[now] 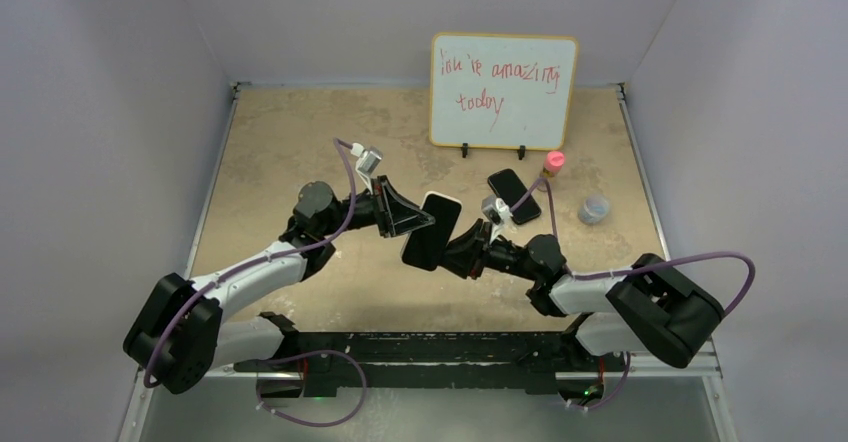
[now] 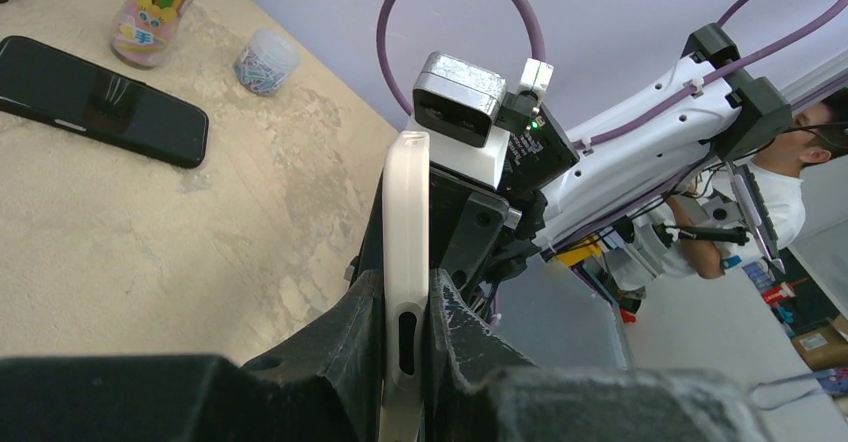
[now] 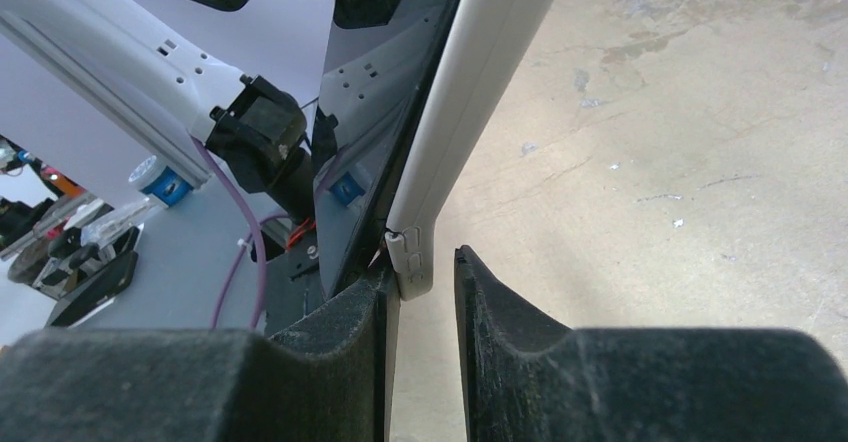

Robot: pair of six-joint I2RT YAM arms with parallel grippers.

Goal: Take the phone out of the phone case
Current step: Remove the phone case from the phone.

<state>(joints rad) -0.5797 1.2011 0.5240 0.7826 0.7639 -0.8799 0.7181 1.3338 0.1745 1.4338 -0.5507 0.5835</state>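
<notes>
The phone (image 1: 424, 244) in its white phone case (image 1: 441, 203) hangs tilted in the air over the middle of the table. My left gripper (image 1: 415, 220) is shut on the case's edge (image 2: 405, 222), with both fingers pressed against it (image 2: 408, 332). My right gripper (image 1: 457, 247) is at the lower end, open. In the right wrist view, the case's corner (image 3: 413, 262) sits between its jaws (image 3: 425, 282), against the left finger and clear of the right one. The phone's dark face (image 3: 365, 152) lies on the case's left side, with a thin gap at that corner.
A second black phone (image 1: 514, 195) lies flat on the table behind the right arm. Next to it stand a pink-capped bottle (image 1: 553, 165) and a small clear tub (image 1: 594, 209). A whiteboard (image 1: 503, 90) stands at the back. Walls enclose the table.
</notes>
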